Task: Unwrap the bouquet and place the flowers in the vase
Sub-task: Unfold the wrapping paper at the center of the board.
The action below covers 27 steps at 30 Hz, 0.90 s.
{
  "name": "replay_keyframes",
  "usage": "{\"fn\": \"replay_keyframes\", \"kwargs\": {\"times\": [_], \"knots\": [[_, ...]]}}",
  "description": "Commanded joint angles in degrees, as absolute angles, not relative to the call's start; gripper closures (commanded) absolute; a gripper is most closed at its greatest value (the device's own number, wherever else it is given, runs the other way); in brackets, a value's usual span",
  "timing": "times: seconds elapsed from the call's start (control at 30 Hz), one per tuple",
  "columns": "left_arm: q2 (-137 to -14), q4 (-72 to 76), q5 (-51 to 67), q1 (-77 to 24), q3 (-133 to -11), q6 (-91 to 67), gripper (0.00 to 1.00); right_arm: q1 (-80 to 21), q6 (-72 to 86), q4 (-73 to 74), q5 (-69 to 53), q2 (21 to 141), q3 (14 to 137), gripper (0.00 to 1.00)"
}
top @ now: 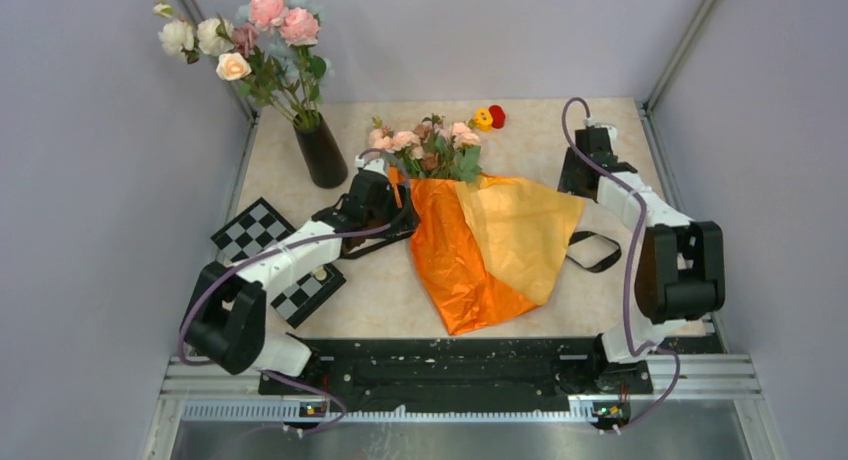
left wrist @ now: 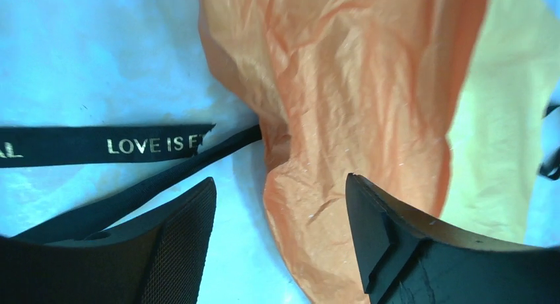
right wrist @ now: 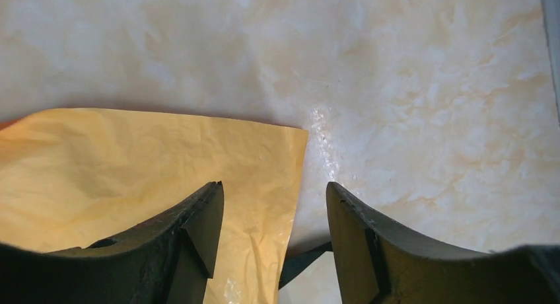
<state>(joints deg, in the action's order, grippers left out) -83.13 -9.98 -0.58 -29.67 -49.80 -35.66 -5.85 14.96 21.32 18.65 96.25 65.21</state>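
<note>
The bouquet lies in mid-table with its stems still covered: its flowers (top: 425, 145) rest at the far end of the spread orange paper (top: 490, 245), whose underside shows pale yellow. The black vase (top: 322, 152) stands at the back left and holds a taller white-and-pink bunch. My left gripper (top: 400, 205) is at the paper's left edge. In the left wrist view it (left wrist: 280, 185) is open, with the orange paper (left wrist: 343, 86) lying beneath the gap and the black ribbon (left wrist: 99, 145) to the left. My right gripper (top: 572, 180) (right wrist: 274, 185) is open over the yellow paper's (right wrist: 132, 165) right edge.
Two checkerboard cards (top: 262, 230) lie under the left arm. Small yellow and red flower heads (top: 490, 117) sit behind the bouquet. A loop of black ribbon (top: 595, 252) lies right of the paper. Grey walls enclose the marble table (top: 540, 130) on three sides.
</note>
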Motion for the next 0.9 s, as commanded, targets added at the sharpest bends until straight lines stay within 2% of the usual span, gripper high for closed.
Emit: {"fn": "replay_keyframes", "kwargs": {"times": [0.0,0.27,0.53,0.87], "knots": [[-77.3,-13.7,-4.0,-29.4,-53.4,-33.7,0.22,-5.8,14.1,19.9,15.3,86.6,63.3,0.39],[-78.6,-5.5,9.1,-30.3,-56.0,-41.1,0.17,-5.9,15.2,11.2,3.7,75.6,54.4,0.39],[-89.6,-0.5,14.7,-33.2,-61.7,-43.9,0.18,-5.8,17.7,8.2,-8.5,73.1,49.3,0.39],[-101.8,1.4,15.9,-35.0,-70.4,-44.1,0.30,-5.9,19.5,4.9,-13.4,72.8,43.9,0.41]]}}
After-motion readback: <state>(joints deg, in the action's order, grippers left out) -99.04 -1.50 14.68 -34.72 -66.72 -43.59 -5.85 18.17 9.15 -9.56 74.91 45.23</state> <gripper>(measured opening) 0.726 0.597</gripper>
